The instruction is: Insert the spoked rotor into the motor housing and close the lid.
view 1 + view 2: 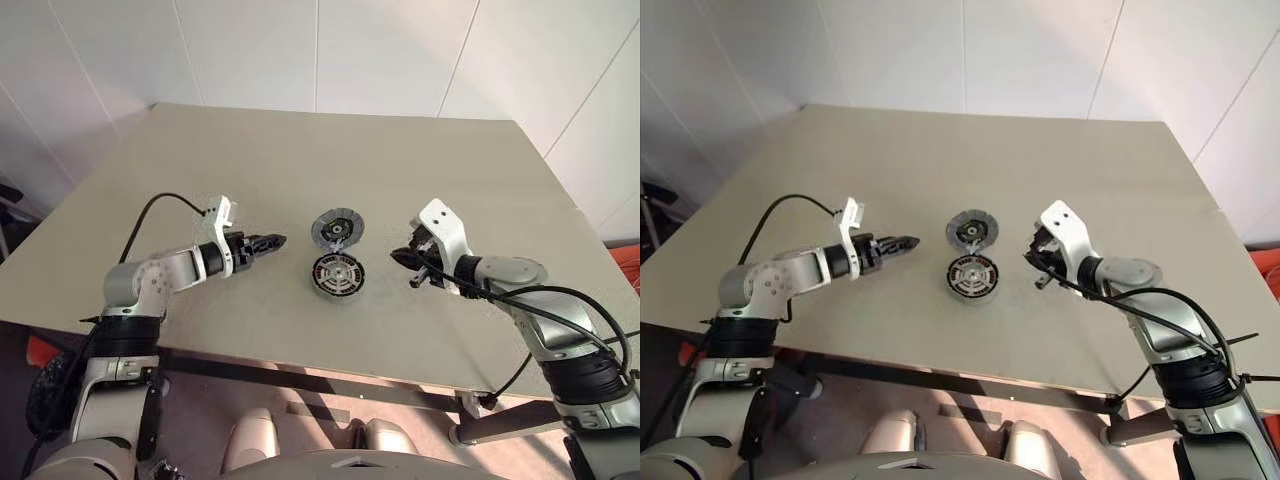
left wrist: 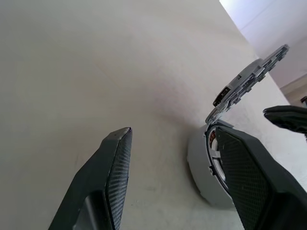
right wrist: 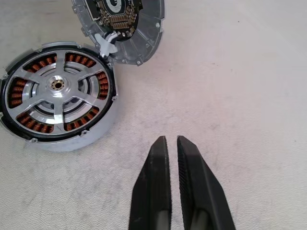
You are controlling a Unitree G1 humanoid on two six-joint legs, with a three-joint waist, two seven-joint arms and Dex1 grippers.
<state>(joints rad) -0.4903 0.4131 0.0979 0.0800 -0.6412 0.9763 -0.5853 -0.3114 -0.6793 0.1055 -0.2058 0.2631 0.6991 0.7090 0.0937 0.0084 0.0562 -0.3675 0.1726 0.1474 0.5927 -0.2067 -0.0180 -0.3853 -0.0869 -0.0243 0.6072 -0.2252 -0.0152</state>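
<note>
No legible writing on lid [image 3: 125, 21]

One motor housing [image 3: 96, 134], one spoked rotor [image 3: 57, 86], one lid [image 3: 144, 33], one table [image 1: 300, 170], two claws.

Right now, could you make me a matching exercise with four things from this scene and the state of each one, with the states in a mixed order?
Things:
1. spoked rotor
2. lid
3. left gripper
4. right gripper

States:
A. jaws almost closed, holding nothing
B. seated inside the motor housing
C. jaws wide apart, holding nothing
D. raised open, hinged at the housing edge

Pairs: 1-B, 2-D, 3-C, 4-A
</note>
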